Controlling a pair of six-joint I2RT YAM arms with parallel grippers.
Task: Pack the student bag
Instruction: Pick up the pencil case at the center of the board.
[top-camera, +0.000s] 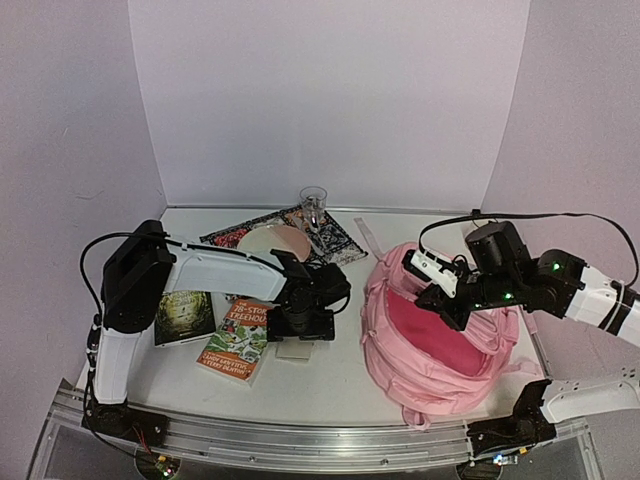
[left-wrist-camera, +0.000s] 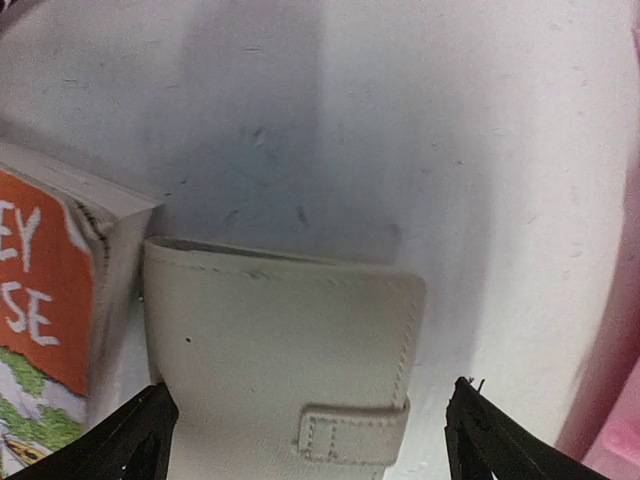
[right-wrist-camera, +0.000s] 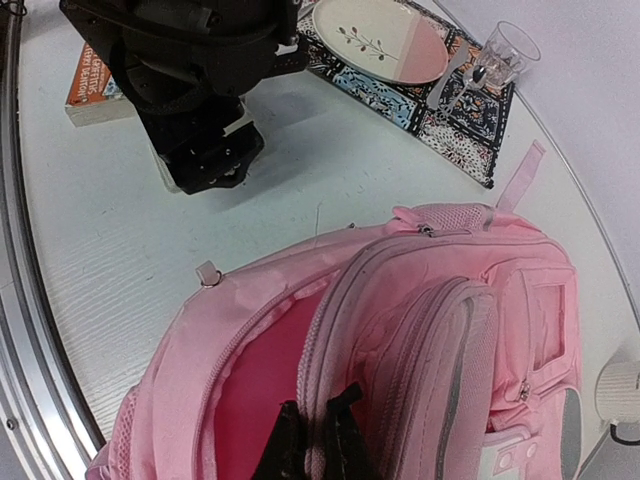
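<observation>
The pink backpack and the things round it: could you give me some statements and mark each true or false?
1. The student bag lies open, pink lining showing. True.
2. The left gripper is clamped on the orange book. False: it is open over a white wallet beside that book.
3. The right gripper is shut on the bag's rim. True.
4. The plate is inside the bag. False: it sits on a patterned mat.
5. A clear glass stands near the plate. True.
</observation>
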